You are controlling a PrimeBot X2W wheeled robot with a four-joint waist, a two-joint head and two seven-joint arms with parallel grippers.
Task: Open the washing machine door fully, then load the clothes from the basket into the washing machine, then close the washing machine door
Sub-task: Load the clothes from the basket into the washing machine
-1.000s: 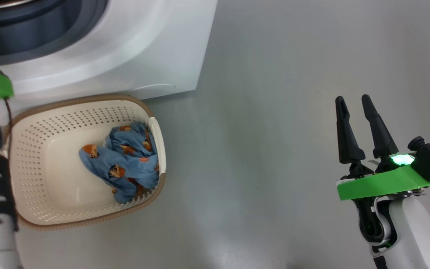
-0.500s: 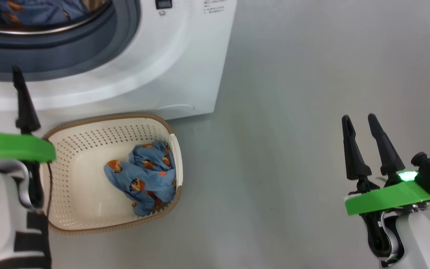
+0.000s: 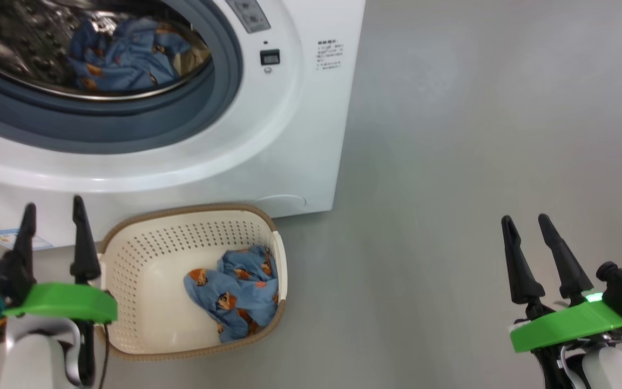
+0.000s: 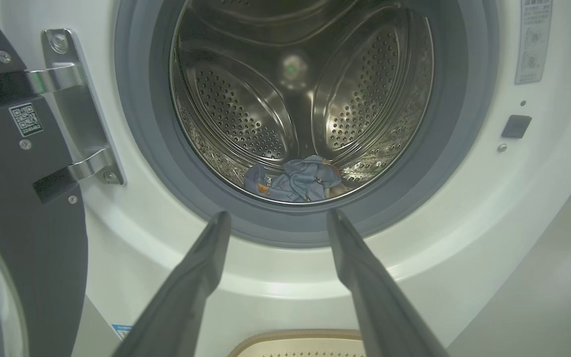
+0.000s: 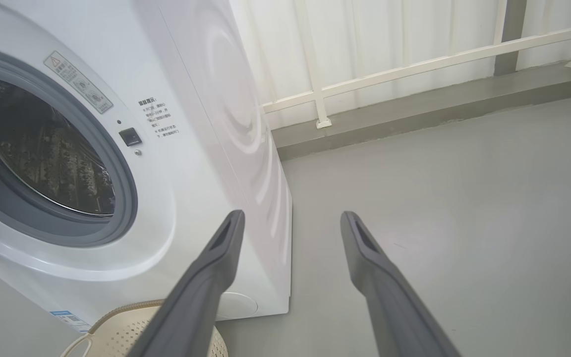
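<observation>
The washing machine [image 3: 289, 124] stands with its door [image 4: 28, 223] swung open on the left, hinge side showing. A blue printed garment [image 3: 122, 54] lies in the steel drum [image 4: 246, 99], also seen as clothes [image 4: 295, 181] at the drum's bottom. More blue clothes [image 3: 235, 294] lie at the right end of the cream basket [image 3: 143, 302] on the floor before the machine. My left gripper [image 3: 53, 205] is open and empty, just left of the basket, pointing at the drum mouth [image 4: 279, 215]. My right gripper [image 3: 526, 220] is open and empty over bare floor, far to the right.
Grey floor [image 3: 451, 162] stretches right of the machine. In the right wrist view a white railing [image 5: 414, 64] and a raised kerb run along the back behind the machine's side [image 5: 246, 124]. The basket rim [image 5: 117, 337] sits close to the machine's base.
The head camera has tilted up, bringing the drum and its garment into view. My left gripper has drawn back from the machine towards me, open and empty. The right arm has moved a little.
</observation>
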